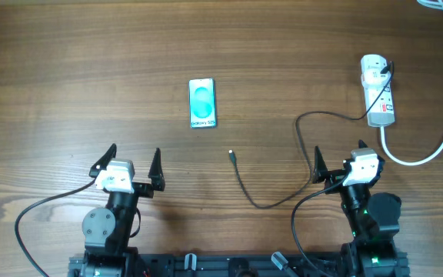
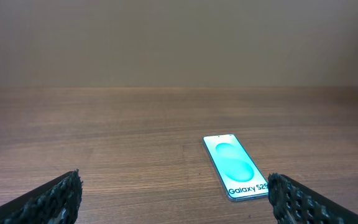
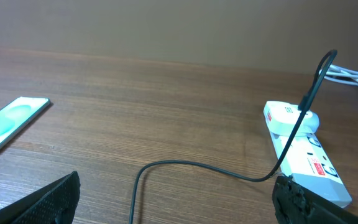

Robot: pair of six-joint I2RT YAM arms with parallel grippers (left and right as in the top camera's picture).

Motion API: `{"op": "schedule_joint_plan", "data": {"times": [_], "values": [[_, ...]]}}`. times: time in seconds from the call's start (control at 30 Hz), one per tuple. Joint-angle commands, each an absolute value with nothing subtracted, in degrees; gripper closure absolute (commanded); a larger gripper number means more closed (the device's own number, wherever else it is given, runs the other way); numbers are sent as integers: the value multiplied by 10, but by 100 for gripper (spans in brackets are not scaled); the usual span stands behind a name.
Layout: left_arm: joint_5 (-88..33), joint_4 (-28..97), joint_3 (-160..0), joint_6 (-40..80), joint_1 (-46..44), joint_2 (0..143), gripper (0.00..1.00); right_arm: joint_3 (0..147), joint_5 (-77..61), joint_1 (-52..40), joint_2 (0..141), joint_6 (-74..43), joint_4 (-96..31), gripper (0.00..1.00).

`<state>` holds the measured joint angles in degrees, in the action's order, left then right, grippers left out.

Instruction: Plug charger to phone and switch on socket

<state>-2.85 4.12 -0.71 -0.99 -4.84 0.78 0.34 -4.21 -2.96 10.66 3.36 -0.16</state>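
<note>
The phone [image 1: 202,102] lies flat at the table's middle, turquoise screen up, text end toward me; it also shows in the left wrist view [image 2: 235,167] and the right wrist view [image 3: 10,122]. The socket [image 1: 378,90], a white power strip with a white adapter at its far end, lies at the right [image 3: 303,150]. The charger cable [image 1: 302,131] runs from the adapter in a loop to its free plug tip [image 1: 232,155] below the phone. My left gripper [image 1: 133,165] is open and empty, near of the phone. My right gripper [image 1: 338,160] is open and empty, above the table beside the cable [image 3: 166,165].
A thick white cord [image 1: 437,146] loops from the socket to the table's far right edge. The robots' black cables [image 1: 44,208] trail by the arm bases at the near edge. The wooden table [image 1: 68,77] is bare on the left.
</note>
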Motion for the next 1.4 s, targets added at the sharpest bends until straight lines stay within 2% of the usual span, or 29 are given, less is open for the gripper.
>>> {"op": "schedule_joint_plan", "data": {"times": [0.0, 0.7, 0.87, 1.37], "values": [[-31, 42, -3, -9, -51, 4, 0, 3, -38, -32, 104, 44, 1, 0], [-31, 42, -3, -9, -51, 4, 0, 3, -38, -32, 104, 44, 1, 0], [13, 40, -3, -95, -51, 4, 0, 3, -38, -32, 104, 44, 1, 0], [0, 42, -3, -90, -51, 4, 0, 3, -38, -32, 104, 44, 1, 0]]}}
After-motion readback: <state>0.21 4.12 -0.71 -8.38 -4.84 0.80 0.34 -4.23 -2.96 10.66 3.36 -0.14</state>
